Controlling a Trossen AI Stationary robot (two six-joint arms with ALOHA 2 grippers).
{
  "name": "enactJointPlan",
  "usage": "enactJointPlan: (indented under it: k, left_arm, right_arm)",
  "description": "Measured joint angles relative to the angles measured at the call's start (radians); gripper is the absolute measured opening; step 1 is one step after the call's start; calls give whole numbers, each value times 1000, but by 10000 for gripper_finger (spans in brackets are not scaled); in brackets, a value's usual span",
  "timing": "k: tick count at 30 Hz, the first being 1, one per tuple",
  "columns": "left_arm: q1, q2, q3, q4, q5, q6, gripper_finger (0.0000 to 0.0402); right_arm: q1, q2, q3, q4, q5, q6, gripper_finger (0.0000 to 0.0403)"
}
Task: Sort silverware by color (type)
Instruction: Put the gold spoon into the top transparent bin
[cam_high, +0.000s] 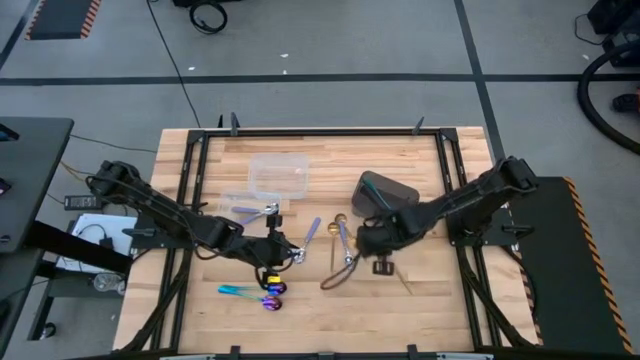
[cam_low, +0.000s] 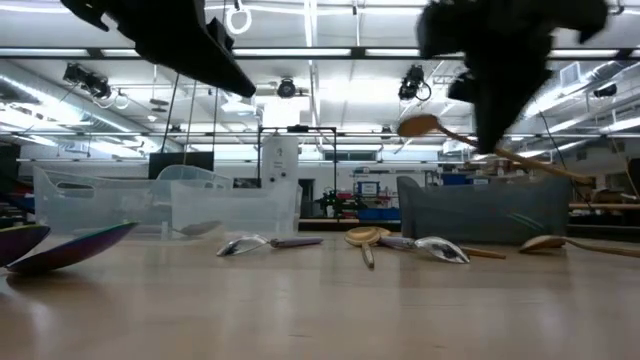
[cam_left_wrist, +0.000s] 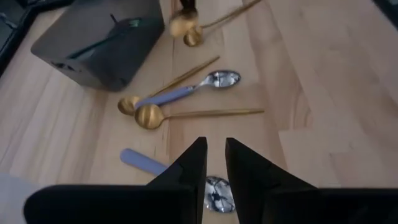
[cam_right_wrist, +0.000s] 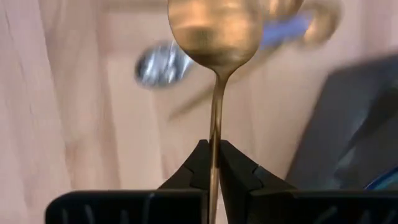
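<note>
My right gripper is shut on a gold spoon and holds it up over the middle of the table; the low view shows this gold spoon high above the wood. My left gripper hovers left of centre with its fingers a little apart and nothing between them. Under it a silver spoon with a lavender handle lies flat. Further on, two gold spoons and another silver spoon lie on the table. Iridescent spoons lie toward the near edge. My right gripper pinches the gold spoon's thin handle between its two fingertips, coming steeply from above. The bowl sticks out on one side of the fingers, the handle's long free end on the other. The spoon is lifted clear of the table, slightly tilted.
A dark grey bin stands right of centre at the back, with a teal-handled spoon in it. Two clear containers stand at the back left; the nearer one holds a silver spoon. Bare wood lies along the near edge.
</note>
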Motion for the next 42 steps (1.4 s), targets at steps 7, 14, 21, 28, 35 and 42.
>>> enactJointPlan:
  k: [7,14,21,28,35,42]
  left_arm:
    - [-27,13,-54,71,-3,-44,66]
    - [-70,12,-151,223,-41,-74,66]
    - [-67,12,-166,220,-52,-270,66]
    - [-66,12,-166,220,-57,-412,66]
    - [-66,12,-167,221,-61,-476,66]
    - [-77,13,-167,216,-61,-535,66]
  right_arm:
    - [-138,0,54,182,-2,-226,23]
    - [-279,0,56,389,-116,-384,23]
    - [-345,0,56,601,-212,-487,23]
    - [-366,0,56,709,-233,-545,23]
    - [-381,55,113,755,-239,-589,23]
    - [-393,244,382,657,-211,-701,23]
